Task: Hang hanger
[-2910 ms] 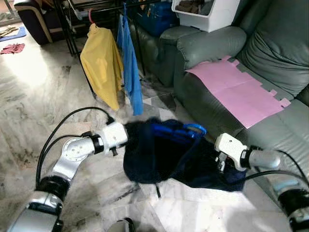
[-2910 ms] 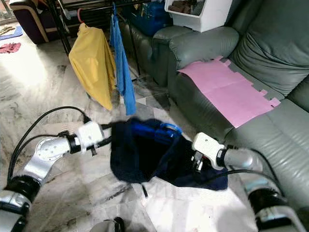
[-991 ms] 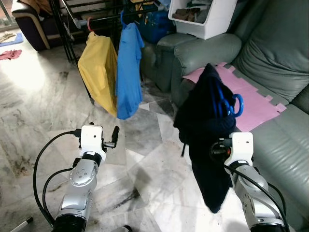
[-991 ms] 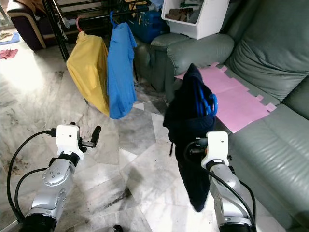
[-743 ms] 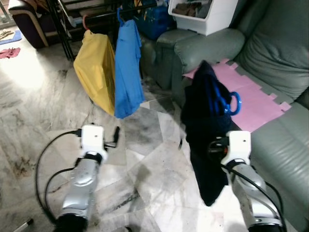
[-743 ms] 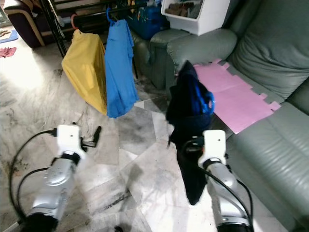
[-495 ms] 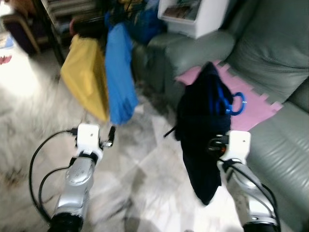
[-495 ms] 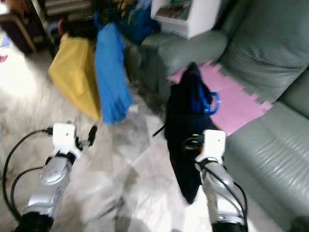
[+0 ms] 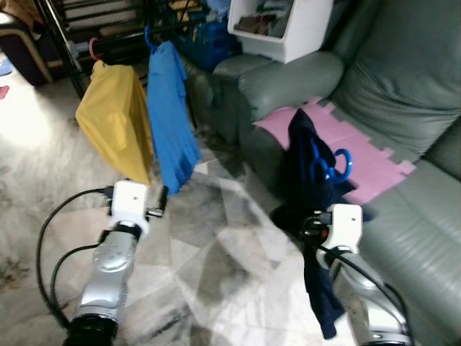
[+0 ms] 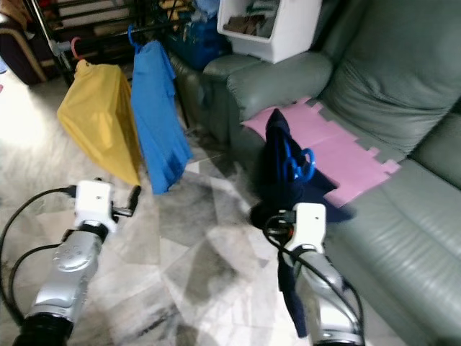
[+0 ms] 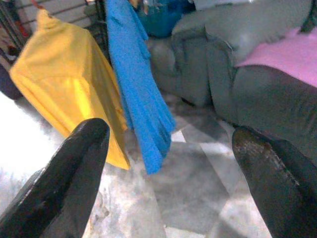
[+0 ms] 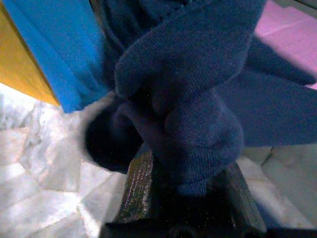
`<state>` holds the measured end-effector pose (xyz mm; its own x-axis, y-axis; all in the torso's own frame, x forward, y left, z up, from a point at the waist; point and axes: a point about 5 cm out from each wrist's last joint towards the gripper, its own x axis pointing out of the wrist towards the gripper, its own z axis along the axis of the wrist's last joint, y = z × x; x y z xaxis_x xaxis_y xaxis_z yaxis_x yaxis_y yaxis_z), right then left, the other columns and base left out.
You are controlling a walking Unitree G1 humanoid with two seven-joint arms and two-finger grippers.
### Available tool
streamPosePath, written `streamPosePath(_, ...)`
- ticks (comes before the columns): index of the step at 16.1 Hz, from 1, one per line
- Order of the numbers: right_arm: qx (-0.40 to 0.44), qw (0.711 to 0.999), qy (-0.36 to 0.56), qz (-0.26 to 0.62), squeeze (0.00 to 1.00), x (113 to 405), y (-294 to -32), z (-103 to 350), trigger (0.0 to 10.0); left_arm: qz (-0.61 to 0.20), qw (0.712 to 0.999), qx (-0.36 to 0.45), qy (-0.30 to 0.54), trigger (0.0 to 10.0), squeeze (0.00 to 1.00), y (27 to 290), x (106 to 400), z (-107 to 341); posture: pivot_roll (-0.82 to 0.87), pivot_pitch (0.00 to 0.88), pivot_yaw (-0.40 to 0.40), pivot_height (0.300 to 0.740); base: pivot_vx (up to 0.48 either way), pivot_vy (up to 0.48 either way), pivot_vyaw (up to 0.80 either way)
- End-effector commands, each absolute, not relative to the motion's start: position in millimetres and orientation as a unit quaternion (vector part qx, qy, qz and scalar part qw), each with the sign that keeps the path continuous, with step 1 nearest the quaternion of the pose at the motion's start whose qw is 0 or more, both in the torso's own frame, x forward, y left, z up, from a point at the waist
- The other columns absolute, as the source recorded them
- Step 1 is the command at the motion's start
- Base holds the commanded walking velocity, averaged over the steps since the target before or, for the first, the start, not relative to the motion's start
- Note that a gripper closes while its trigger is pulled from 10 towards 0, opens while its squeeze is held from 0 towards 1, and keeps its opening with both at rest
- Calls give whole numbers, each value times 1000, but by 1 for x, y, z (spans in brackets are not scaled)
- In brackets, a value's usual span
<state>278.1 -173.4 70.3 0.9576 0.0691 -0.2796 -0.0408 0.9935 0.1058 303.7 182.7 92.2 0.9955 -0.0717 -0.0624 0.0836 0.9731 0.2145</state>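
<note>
green sofa (image 9: 403, 94), pink mat (image 9: 338, 140), white bin (image 9: 288, 29), marble floor (image 9: 216, 267)

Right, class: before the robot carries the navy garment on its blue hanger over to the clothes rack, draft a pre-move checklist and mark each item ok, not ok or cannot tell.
1. Right gripper shut on the navy garment: ok.
2. Blue hanger sits inside the garment, hook showing: ok.
3. Fingers actually clamp the hanger, not just cloth: cannot tell.
4. Left gripper open and holding nothing, ready to help: ok.
5. Free space on the rack rail beside the blue shirt and yellow shirt: cannot tell.
6. Garment's lower end clear of the floor: ok.
</note>
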Motion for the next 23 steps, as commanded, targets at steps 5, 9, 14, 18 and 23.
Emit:
streamPosePath(5, 34, 993, 101, 49, 0, 285, -173, 87, 10000, -33, 988, 137, 60, 10000, 0, 197, 292, 83, 11, 53, -7, 740, 0, 0, 283)
streamPosePath(9, 33, 994, 93, 55, 0, 286, -169, 88, 10000, 6, 993, 102, 61, 10000, 0, 195, 279, 74, 19, 25, 6, 740, 0, 0, 681)
streamPosePath(14, 41, 993, 94, 52, 0, 284, -165, 83, 10000, 29, 994, 91, 48, 10000, 0, 195, 277, 78, 32, 12, 29, 740, 49, 0, 119)
streamPosePath(18, 42, 997, 65, 31, 0, 282, -168, 96, 10000, 40, 994, 89, 41, 10000, 0, 199, 286, 86, -25, 23, 56, 740, 268, 0, 0)
streamPosePath(23, 42, 995, 84, 29, 0, 262, -166, 85, 10000, 34, 996, 69, 55, 10000, 0, 183, 284, 76, -50, 49, 42, 740, 307, 0, 486)
